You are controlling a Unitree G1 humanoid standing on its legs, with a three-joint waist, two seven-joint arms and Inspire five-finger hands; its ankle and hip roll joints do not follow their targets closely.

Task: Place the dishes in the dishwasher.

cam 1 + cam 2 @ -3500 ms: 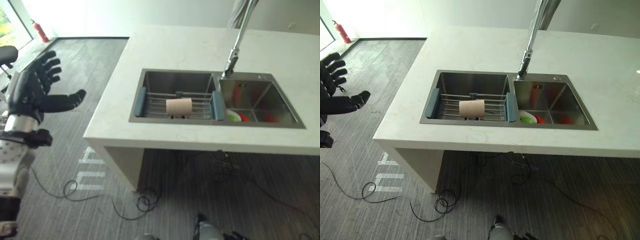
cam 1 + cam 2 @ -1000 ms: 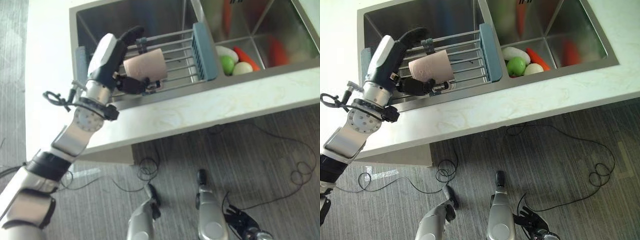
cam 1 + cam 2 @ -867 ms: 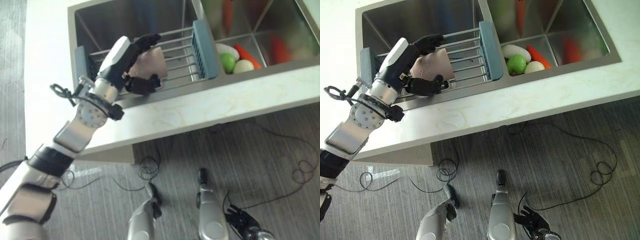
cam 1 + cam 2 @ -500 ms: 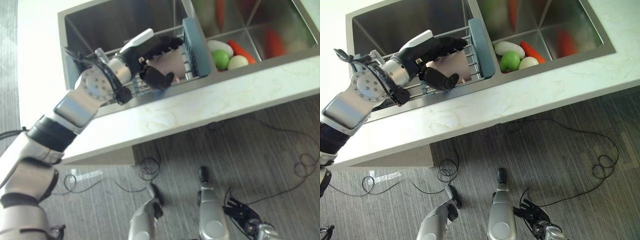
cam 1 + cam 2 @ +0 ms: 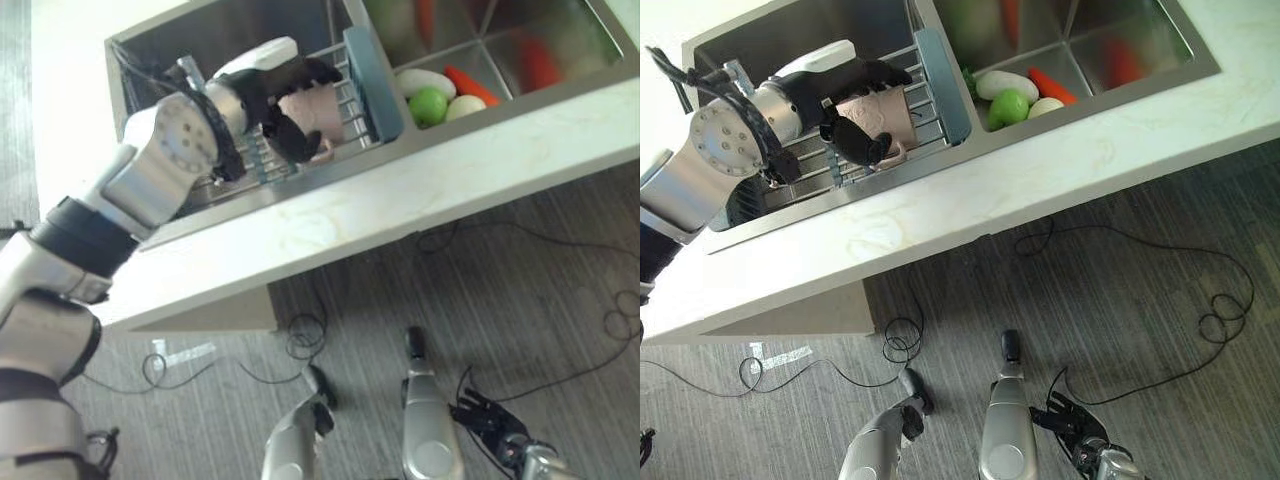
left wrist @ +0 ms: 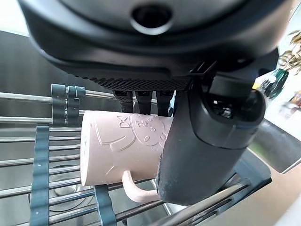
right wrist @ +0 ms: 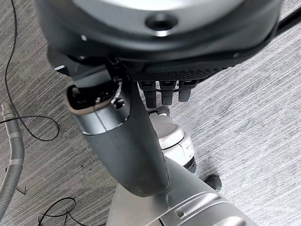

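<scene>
A pale pink mug [image 5: 318, 112] lies on its side on the wire rack [image 5: 372, 72] across the left sink basin [image 5: 165, 45]. My left hand [image 5: 268, 88] reaches over it from the left. Its fingers [image 6: 136, 101] stretch over the mug's [image 6: 124, 146] far side and the thumb [image 6: 202, 150] is at the near side by the handle. The mug rests on the rack's bars, close to the rack's blue-grey right end. My right hand [image 7: 123, 146] hangs low over the floor with relaxed fingers and holds nothing.
The right basin holds a green apple [image 5: 428, 104], a white vegetable [image 5: 425, 80] and an orange carrot [image 5: 468, 84]. The white stone counter [image 5: 400, 180] edges the sink in front. Striped grey carpet [image 5: 1140, 300] lies below.
My left hand has come from the raised left side down into the sink and reached round the mug. The mug now sits nearer the rack's right end. The camera has tilted.
</scene>
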